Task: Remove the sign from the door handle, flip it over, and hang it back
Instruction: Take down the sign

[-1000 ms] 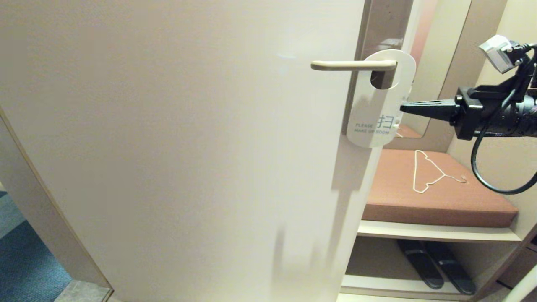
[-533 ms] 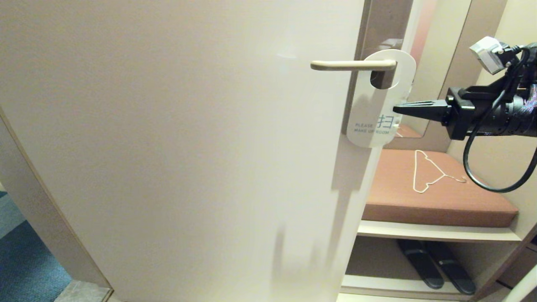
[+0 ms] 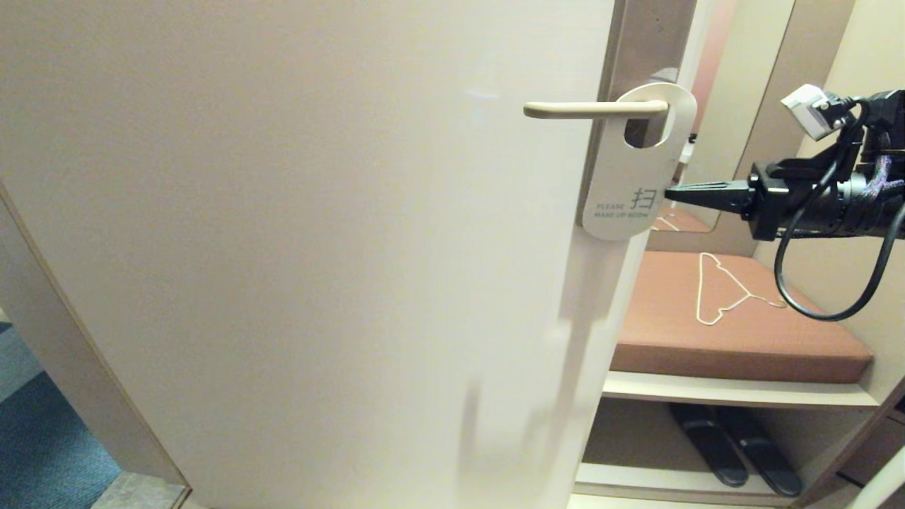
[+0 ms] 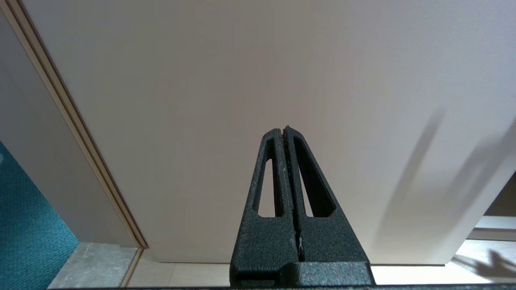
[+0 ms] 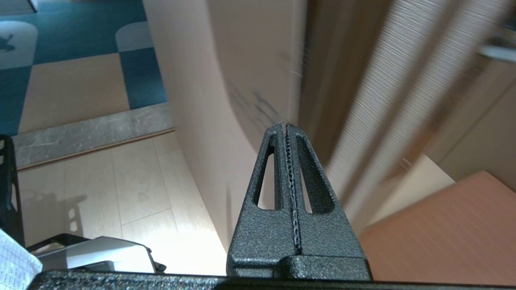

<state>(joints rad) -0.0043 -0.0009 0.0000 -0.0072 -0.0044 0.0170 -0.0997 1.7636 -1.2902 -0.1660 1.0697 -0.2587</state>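
Door (image 3: 318, 247) fills the left and centre of the head view, pale, with the bench (image 3: 735, 332) beyond it on the right, a thin wire hanger (image 3: 721, 290) lying on the cushion. Door handle (image 3: 594, 109) is a slim horizontal lever on the door's right edge; the sign (image 3: 633, 177) hangs from it by its top hole, white "MAKE UP ROOM" face toward the camera, long axis vertical, slightly swung. Right gripper (image 3: 670, 189) comes in level from the right, fingers pressed together with nothing between them, tip at the sign's right edge near the lower half; contact can't be confirmed. So the sign lies just left of the tip, edge-on to the approach. Right arm is clearly the nearer one. Left gripper (image 4: 285, 129) is also closed and empty, parked low facing the bare door. Judgement: jaws need to open before any pinch on the card's edge.
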